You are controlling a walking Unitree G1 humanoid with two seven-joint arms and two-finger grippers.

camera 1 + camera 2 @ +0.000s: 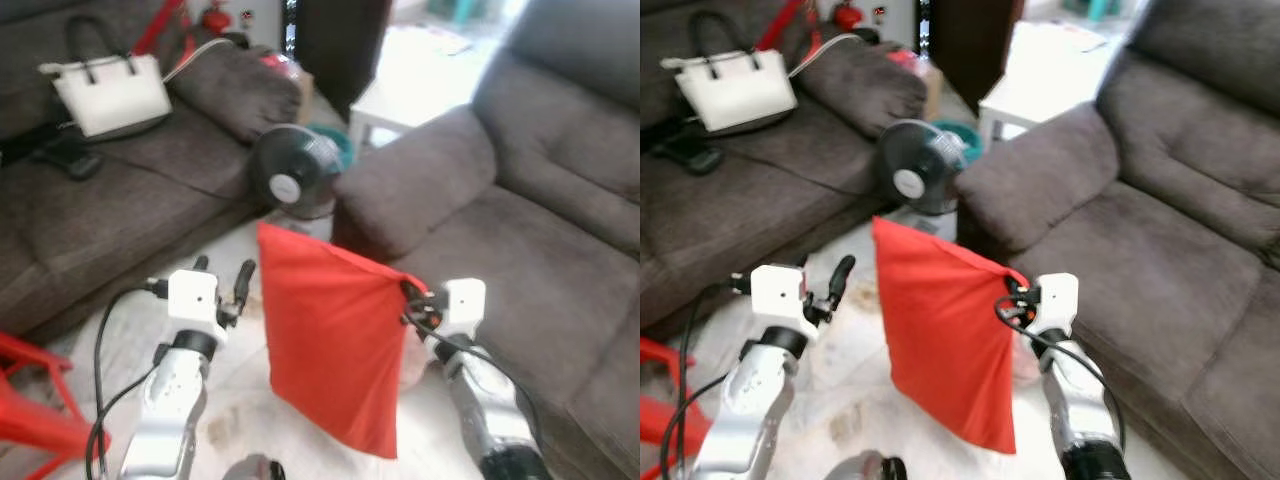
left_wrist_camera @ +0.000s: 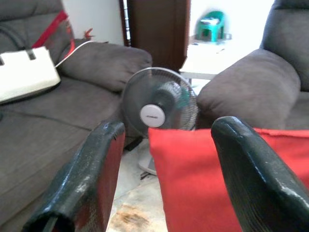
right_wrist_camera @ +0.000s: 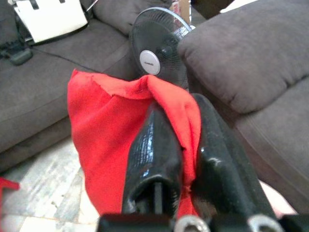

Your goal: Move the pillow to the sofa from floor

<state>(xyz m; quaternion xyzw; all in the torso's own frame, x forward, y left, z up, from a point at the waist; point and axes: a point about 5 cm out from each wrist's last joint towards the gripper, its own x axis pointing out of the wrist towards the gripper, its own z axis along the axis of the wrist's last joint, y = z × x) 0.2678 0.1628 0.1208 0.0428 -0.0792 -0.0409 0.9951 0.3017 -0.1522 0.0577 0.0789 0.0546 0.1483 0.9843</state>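
We've got the red pillow (image 1: 325,335) dangling off the floor by its right corner, pinched in our right gripper (image 1: 408,292), near the right-hand sofa (image 1: 520,240), while our left gripper (image 1: 222,272) sits spread apart beside it.

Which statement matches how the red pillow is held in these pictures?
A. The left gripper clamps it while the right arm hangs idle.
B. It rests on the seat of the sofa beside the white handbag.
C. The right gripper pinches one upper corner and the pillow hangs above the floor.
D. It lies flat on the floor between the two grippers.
C: the right gripper is shut on a top corner of the red pillow, which hangs off the floor, while the left gripper stands open beside it.
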